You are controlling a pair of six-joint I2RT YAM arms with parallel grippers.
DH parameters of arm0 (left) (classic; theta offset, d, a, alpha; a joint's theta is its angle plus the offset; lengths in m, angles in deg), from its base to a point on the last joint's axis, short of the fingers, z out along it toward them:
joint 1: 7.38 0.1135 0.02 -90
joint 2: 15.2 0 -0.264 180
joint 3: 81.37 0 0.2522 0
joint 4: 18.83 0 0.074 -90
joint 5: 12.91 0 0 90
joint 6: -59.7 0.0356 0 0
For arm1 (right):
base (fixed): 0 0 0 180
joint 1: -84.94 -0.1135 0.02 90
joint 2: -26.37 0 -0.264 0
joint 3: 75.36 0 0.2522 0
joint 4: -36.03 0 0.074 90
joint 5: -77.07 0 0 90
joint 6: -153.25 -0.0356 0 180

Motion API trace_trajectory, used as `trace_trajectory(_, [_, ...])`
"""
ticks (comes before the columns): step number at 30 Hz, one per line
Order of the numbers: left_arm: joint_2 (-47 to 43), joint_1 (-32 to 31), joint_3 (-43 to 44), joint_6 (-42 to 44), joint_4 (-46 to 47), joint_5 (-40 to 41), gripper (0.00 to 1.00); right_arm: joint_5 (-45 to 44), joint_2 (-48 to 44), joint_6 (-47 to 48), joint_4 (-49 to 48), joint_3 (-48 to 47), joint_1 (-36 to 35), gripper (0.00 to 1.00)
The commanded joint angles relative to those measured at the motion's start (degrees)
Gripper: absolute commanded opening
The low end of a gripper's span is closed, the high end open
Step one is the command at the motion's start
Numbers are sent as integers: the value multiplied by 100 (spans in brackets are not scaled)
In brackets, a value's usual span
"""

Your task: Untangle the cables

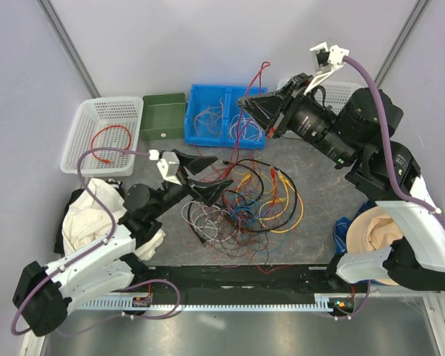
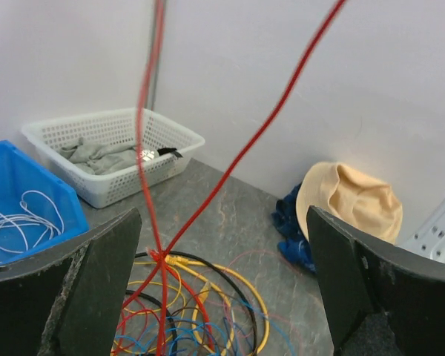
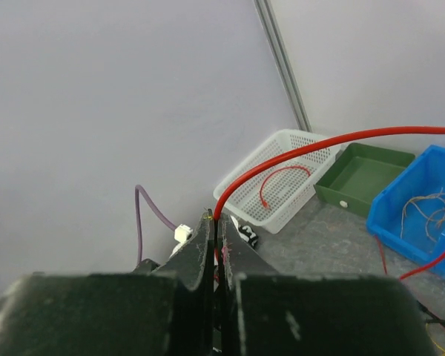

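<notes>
The cables (image 1: pixel 245 204) lie as a loose tangle of red, yellow, orange, blue, black and white wires on the grey table. My right gripper (image 1: pixel 243 104) hangs raised over the far side of the pile, shut on a red cable (image 1: pixel 264 70) that loops above it and runs down into the tangle. In the right wrist view that red cable (image 3: pixel 341 141) arcs out of the pinched jaws (image 3: pixel 216 222). My left gripper (image 1: pixel 221 172) hovers at the pile's left edge, open. In the left wrist view, taut red strands (image 2: pixel 144 148) rise from a knot (image 2: pixel 157 256) between its spread fingers (image 2: pixel 96 282), touching neither.
A white basket (image 1: pixel 104 133) holding a red cable, a green bin (image 1: pixel 163 115) and a blue bin (image 1: pixel 215 111) with wires line the back. Another white basket (image 2: pixel 111 159) holds grey cloth. A tan hat (image 1: pixel 374 230) and blue cloth (image 1: pixel 343 226) lie right, white cloth (image 1: pixel 89 211) left.
</notes>
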Motion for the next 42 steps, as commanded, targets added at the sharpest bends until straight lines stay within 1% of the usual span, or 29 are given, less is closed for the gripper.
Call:
trace_trajectory(1, [451, -299, 326, 1110, 29, -396, 99, 198, 115, -201, 204, -416, -21, 0])
trace_trajectory(2, [556, -413, 317, 1320, 2, -361, 100, 207, 133, -201, 222, -433, -21, 0])
trace_trajectory(7, [1196, -467, 343, 1506, 37, 438, 99, 277, 72, -280, 196, -294, -21, 0])
trace_trajectory(12, [1988, -467, 825, 1674, -33, 1315, 99, 286, -148, -368, -42, 190, -21, 0])
trace_trajectory(14, [2304, -458, 984, 1753, -77, 1519, 99, 286, -200, -377, -59, 278, -21, 0])
trace_trajectory(16, [2446, -458, 1090, 1762, 80, 1433, 92, 277, -253, -377, -60, 331, -21, 0])
trace_trajectory(17, [2560, -449, 1125, 1762, 220, 1310, 88, 277, -262, -368, -68, 392, -21, 0])
trace_trajectory(18, [2613, -458, 1221, 1753, 230, 1135, 75, 260, -288, -359, -68, 419, -21, 0])
trace_trajectory(19, [2657, -449, 1275, 1736, 213, 1090, 68, 216, -324, -359, -77, 436, -21, 0])
trace_trajectory(20, [2718, -449, 1336, 1735, 135, 1063, 55, 216, -341, -359, -86, 489, -21, 0])
trace_trajectory(22, [2754, -432, 1459, 1762, 11, 976, 42, 224, -420, -377, -103, 524, -21, 0])
trace_trajectory(23, [2772, -397, 1503, 1762, -137, 871, 21, 250, -455, -377, -182, 594, -21, 0])
trace_trajectory(24, [2763, -370, 1591, 1762, -208, 722, 9, 277, -499, -412, -243, 638, -21, 0])
trace_trajectory(25, [2728, -370, 1635, 1753, -296, 764, 2, 303, -587, -421, -279, 682, -21, 0])
trace_trajectory(27, [2414, -335, 1705, 1727, -559, 729, 2, 269, -675, -421, -323, 770, -21, 0])
trace_trajectory(28, [2272, -343, 1749, 1709, -735, 738, 2, 207, -815, -403, -332, 823, -21, 2])
trace_trajectory(29, [2123, -343, 1837, 1692, -989, 877, 2, 102, -912, -360, -402, 1006, -21, 21])
trace_trajectory(30, [1947, -343, 2142, 1648, -1757, 1026, 2, 23, -1017, -351, -463, 1130, -21, 33])
trace_trajectory(31, [1676, -326, 2380, 1447, -2200, 1219, 2, -73, -1244, -333, -507, 1270, -21, 45])
trace_trajectory(32, [1569, -309, 2670, 1367, -2744, 1447, 2, -301, -1369, -316, -577, 1567, -30, 65])
trace_trajectory(33, [1507, -291, 3334, 1288, -3210, 1528, 2, -407, -1492, -246, -622, 1727, -12, 72])
trace_trajectory(34, [1480, -273, 3741, 1157, -4172, 1529, 2, -548, -1728, -228, -674, 1894, -21, 77])
trace_trajectory(35, [1523, -273, 4171, 1129, -4643, 1529, 2, -688, -1861, -219, -753, 2243, -21, 85])
trace_trajectory(36, [1576, -273, 5089, 1085, -5048, 1651, 2, -899, -1966, -201, -806, 2430, -21, 87])
trace_trajectory(37, [1672, -273, 5568, 963, -5826, 1652, 2, -988, -2176, -210, -876, 2614, -21, 89])
trace_trajectory(38, [1830, -264, 6025, 901, -6112, 1626, 2, -1023, -2274, -210, -981, 2973, -21, 91])
trace_trajectory(39, [1918, -273, 6874, 779, -6402, 1565, 2, -1076, -2362, -219, -1035, 3142, -21, 91])
trace_trajectory(41, [2199, -273, 7652, 672, -6964, 1416, 2, -1033, -2556, -219, -1245, 3615, -21, 91])
trace_trajectory(42, [2270, -273, 8317, 594, -7090, 1380, 2, -954, -2617, -227, -1342, 3783, -21, 91])
